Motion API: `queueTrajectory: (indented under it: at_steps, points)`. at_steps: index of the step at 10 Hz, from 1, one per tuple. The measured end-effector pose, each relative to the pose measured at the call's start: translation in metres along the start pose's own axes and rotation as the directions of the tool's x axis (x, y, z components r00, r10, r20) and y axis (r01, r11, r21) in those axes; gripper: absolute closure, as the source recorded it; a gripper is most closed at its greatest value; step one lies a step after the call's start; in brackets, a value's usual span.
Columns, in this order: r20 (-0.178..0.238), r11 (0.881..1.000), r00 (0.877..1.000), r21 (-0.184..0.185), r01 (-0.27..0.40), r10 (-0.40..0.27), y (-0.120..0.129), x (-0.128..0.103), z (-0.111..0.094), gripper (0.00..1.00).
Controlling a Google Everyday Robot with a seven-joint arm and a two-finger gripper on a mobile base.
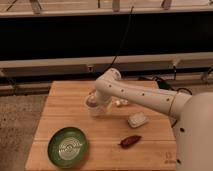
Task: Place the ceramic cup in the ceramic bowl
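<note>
Where the arm ends, the gripper (95, 100) sits low over the desk (60, 107), right at the top of the cup (93, 109). Whether it is clamped on the cup or only set around its rim cannot be told, because the wrist covers that spot. The cup is a small pale tumbler. It stands upright on the wood near the middle of the desk, a little toward the far edge. It is not in the bowl.

From the gripper the wrist rises steeply to a rounded white joint (111, 80), the highest part of the arm. There the arm bends sharply. A long white forearm (145, 97) slopes down and to the right across the far right part of the desk, and it meets the robot's bulky white body (197, 135) at the right edge of the view.

The bowl (67, 146) is green and shallow, with pale rings inside. It lies near the front left corner of the desk, well apart from the cup and nearer the camera.

A small white dish (137, 119) lies to the right of the cup, just under the forearm. A reddish-brown oblong thing (130, 141) lies in front of the dish. A few small pale bits (120, 103) rest beside the cup under the arm.

A black cable (122, 42) runs up from behind the joint, against the dark wall beyond the desk.
</note>
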Motion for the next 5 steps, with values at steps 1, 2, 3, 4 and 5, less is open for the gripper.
queueTrajectory:
  at_steps: [1,2,3,4,5]
  points:
    - [0.004,1.000,1.000,0.000,0.001,-0.001,-0.0009,-0.0006,0.0006,0.53]
    - [0.006,1.000,1.000,0.000,0.000,0.000,-0.0017,-0.0008,0.0009,0.63]
    - [0.006,1.000,1.000,-0.003,0.000,0.000,-0.0014,-0.0010,0.0014,0.73]
    - [0.003,1.000,1.000,-0.008,-0.005,0.005,-0.0014,-0.0021,-0.0004,0.83]
    - [-0.001,1.000,1.000,-0.010,-0.005,0.005,-0.0046,-0.0038,-0.0057,0.90]
